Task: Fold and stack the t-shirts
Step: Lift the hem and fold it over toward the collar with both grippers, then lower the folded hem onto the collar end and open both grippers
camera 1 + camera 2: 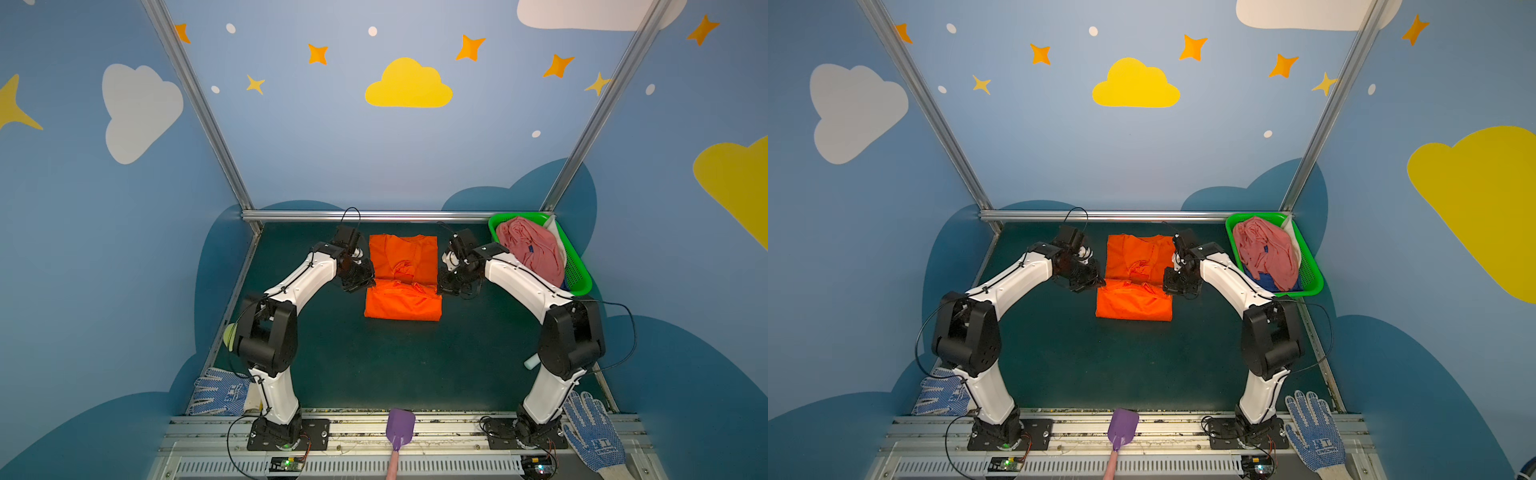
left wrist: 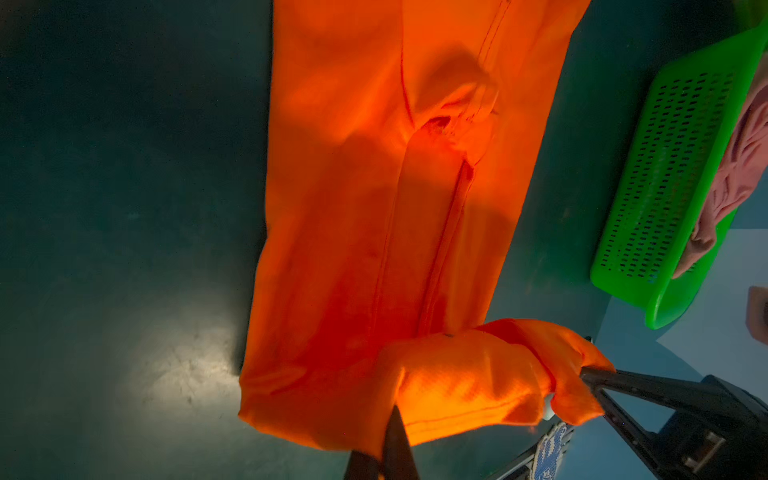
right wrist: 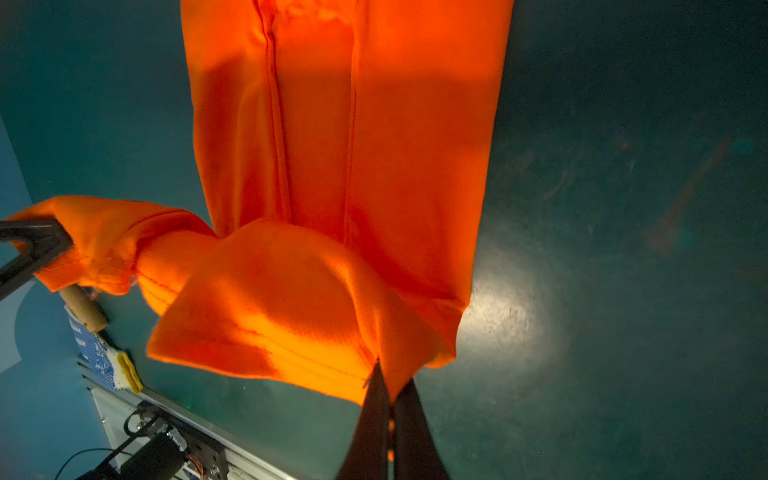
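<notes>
Left pincer (image 2: 388, 419): jaw bases cut off at frame edge; gripped corner of orange shirt (image 2: 374, 228) hidden between jaws. Shirt's end far from pincer runs out of frame. Right pincer (image 3: 391, 386): same. In both top views, pincer tips hidden under wrist housings. Outboard of right pincer: dark blue shirt (image 1: 1266, 284) mostly buried under pink shirt (image 1: 1264, 249).

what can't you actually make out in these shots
- Dark blue shirt: top views, mostly buried under the pink shirt in the green basket.
- Left gripper and right gripper tips: top views, hidden by their own wrists; wrist views show them shut on the orange shirt.
- White item: behind pink shirt, unidentifiable.
</notes>
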Controlling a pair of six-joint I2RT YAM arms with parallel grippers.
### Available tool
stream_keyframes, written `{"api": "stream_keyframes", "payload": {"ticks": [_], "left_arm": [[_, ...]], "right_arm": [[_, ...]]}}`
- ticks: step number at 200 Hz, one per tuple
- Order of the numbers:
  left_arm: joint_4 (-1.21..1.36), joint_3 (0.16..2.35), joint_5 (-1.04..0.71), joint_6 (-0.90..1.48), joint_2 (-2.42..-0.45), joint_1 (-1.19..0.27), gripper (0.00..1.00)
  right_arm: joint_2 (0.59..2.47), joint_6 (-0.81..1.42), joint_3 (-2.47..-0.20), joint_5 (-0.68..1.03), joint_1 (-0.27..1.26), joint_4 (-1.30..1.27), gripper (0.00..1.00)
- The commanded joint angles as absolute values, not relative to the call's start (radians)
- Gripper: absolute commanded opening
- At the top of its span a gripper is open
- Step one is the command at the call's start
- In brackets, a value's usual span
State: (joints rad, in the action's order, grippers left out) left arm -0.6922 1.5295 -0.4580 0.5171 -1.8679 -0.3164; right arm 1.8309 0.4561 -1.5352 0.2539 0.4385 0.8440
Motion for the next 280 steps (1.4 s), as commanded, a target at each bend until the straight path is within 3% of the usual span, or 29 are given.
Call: {"api": "stream_keyframes", "payload": {"ticks": [1,81,155,188,280], "left_arm": [[-0.773,1.641,-0.476,0.441,-1.936,-0.307,0.05],[-0.794,1.841,-0.540,0.376,-2.139,-0.266,0.05],[-0.768,1.927,-0.605,0.374,-2.292,-0.226,0.05],[-0.750,1.942,-0.631,0.391,-2.328,-0.211,0.14],[-0.732,1.982,-0.651,0.408,-2.284,-0.203,0.59]], "right_arm": [[1.894,0.396,-1.633,0.288,0.409,0.903,0.00],[2.150,0.338,-1.922,0.350,0.346,0.998,0.00],[2.302,0.326,-2.030,0.396,0.315,1.012,0.00],[2.346,0.332,-2.060,0.412,0.308,1.010,0.00],[2.282,0.323,-2.091,0.402,0.286,1.029,0.49]]}}
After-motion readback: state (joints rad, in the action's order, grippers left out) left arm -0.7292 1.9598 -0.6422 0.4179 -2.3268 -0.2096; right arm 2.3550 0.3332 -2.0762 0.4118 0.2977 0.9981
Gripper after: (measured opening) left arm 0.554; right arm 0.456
